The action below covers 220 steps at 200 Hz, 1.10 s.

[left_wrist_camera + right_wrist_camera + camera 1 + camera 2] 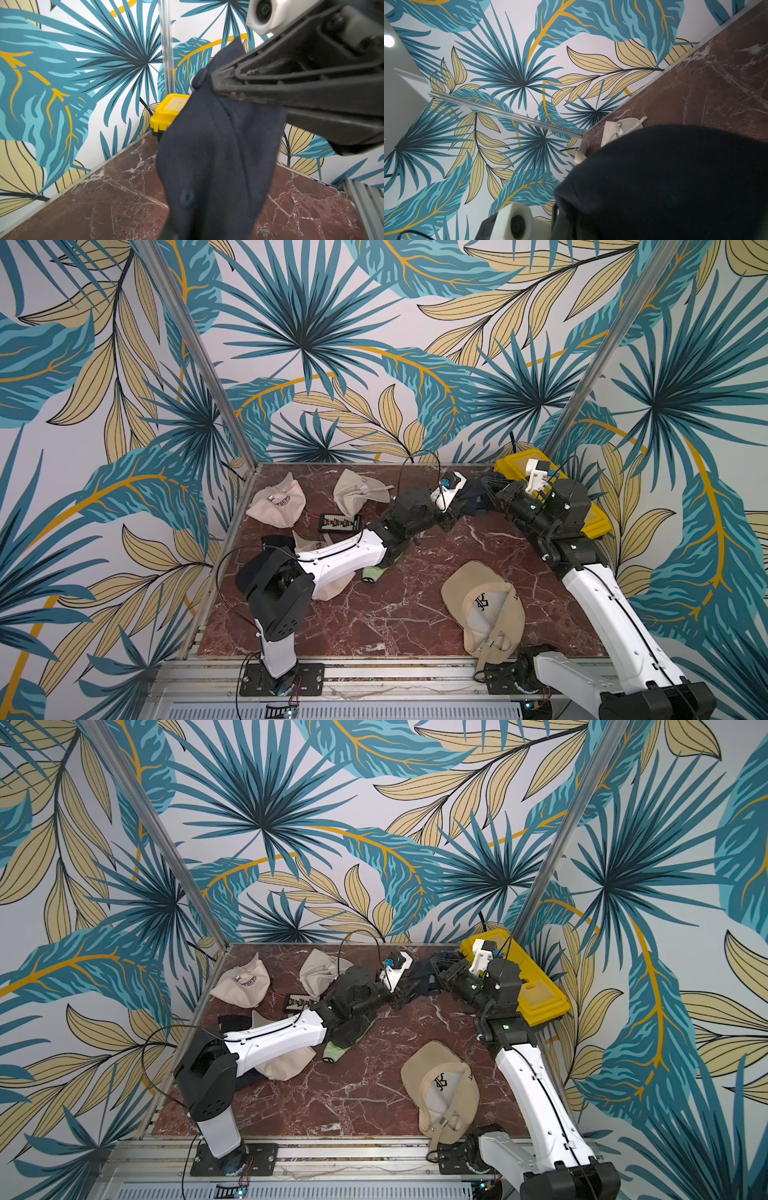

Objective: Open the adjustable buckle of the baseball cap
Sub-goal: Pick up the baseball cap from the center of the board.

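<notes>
Taking the desk as a dial in a top view, with twelve at the back wall, two pale caps lie at ten and eleven. A black bead tray sits just inside them, and another pale cap is tucked under the left arm at eight.

The left pincer reaches toward twelve with its fingers pressed together at the lower edge of the navy cap. Whether cloth lies between them is hidden.

The navy cap hangs off the desk near one o'clock, close to the back edge. The right pincer pinches it at the crown by the top button. Its buckle cannot be seen.

A yellow box fills the two o'clock corner, just behind the right arm.

A tan cap lies upside down at five, its strap trailing over the front edge.

The stretch from six to seven is bare marble.
</notes>
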{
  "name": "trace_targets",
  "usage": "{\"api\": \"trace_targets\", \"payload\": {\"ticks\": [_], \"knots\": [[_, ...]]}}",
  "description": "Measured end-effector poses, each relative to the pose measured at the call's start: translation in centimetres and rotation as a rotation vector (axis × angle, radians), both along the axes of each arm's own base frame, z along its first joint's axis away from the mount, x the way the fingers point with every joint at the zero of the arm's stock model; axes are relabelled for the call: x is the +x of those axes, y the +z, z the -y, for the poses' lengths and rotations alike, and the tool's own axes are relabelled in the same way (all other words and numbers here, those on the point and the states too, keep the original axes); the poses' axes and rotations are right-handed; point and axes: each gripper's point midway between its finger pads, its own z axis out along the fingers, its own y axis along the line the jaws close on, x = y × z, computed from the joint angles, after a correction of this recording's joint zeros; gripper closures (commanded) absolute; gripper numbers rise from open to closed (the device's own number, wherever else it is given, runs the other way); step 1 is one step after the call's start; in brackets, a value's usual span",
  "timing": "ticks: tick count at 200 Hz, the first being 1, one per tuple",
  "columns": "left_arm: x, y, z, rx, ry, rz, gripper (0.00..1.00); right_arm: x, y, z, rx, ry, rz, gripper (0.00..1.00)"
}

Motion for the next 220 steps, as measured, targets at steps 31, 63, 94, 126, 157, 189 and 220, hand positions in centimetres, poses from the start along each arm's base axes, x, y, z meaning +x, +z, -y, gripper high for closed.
{"api": "trace_targets", "payload": {"ticks": [31,63,94,126,157,189,220], "knots": [[-0.3,-0.5,-0.5,0.017,0.010,0.000,1.00,0.2,-0.1,0.2,-0.140,0.010,0.029,0.46],[-0.1,-0.7,-3.5,-0.013,0.072,-0.075,1.00,-0.1,-0.3,-0.2,-0.293,0.060,0.108,0.35],[1.2,-1.2,-7.7,-0.069,0.156,-0.173,1.00,-0.9,-1.4,-1.0,-0.392,0.144,0.135,0.35],[2.5,-2.6,-10.2,-0.092,0.224,-0.243,1.00,-2.6,-2.7,-2.0,-0.404,0.234,0.141,0.34],[2.2,-3.3,-10.2,-0.113,0.218,-0.300,1.00,-3.5,-5.4,-3.4,-0.308,0.324,0.100,0.30],[1.7,-3.0,-10.5,-0.161,0.213,-0.356,1.00,-3.6,-9.0,-3.7,-0.198,0.325,-0.016,0.26],[1.1,-2.5,-10.9,-0.207,0.208,-0.404,1.00,-3.9,-9.8,-4.3,-0.142,0.309,-0.054,0.25]]}}
